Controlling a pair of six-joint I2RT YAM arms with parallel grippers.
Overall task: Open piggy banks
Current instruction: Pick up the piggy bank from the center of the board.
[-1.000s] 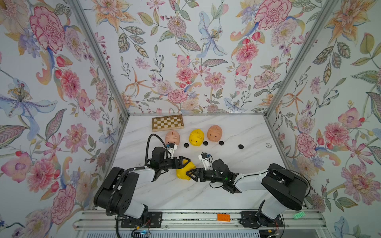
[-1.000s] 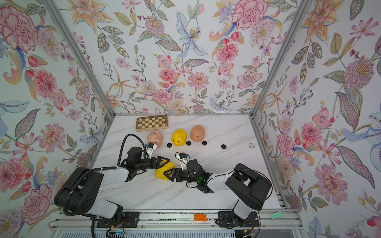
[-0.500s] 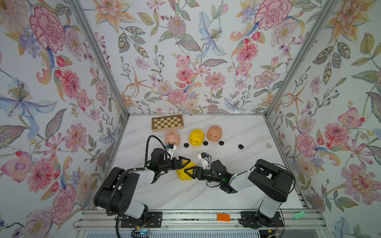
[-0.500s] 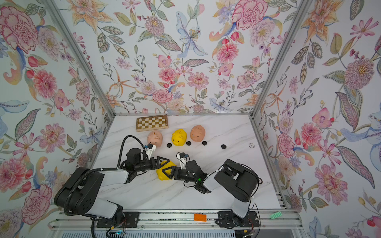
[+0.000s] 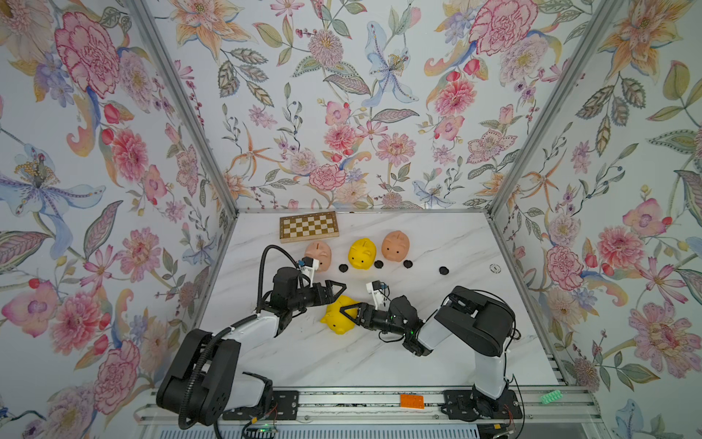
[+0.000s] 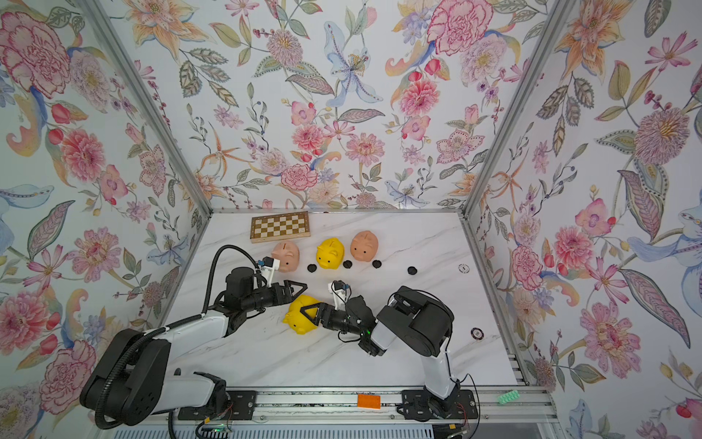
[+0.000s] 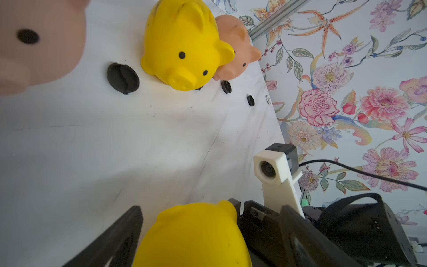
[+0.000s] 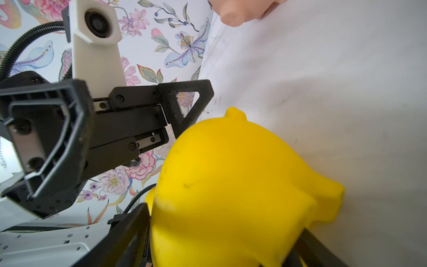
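The nearest piggy bank [image 5: 337, 322], bright yellow, smooth and rounded with stubby nubs, is over the white marble table [image 5: 437, 235] between both arms, well apart from the other three pigs [image 5: 362, 254]. The left gripper [image 5: 334, 293] hangs beside it, jaws apart. The right gripper [image 5: 351, 318] straddles it, though whether its jaws press the pig cannot be told.
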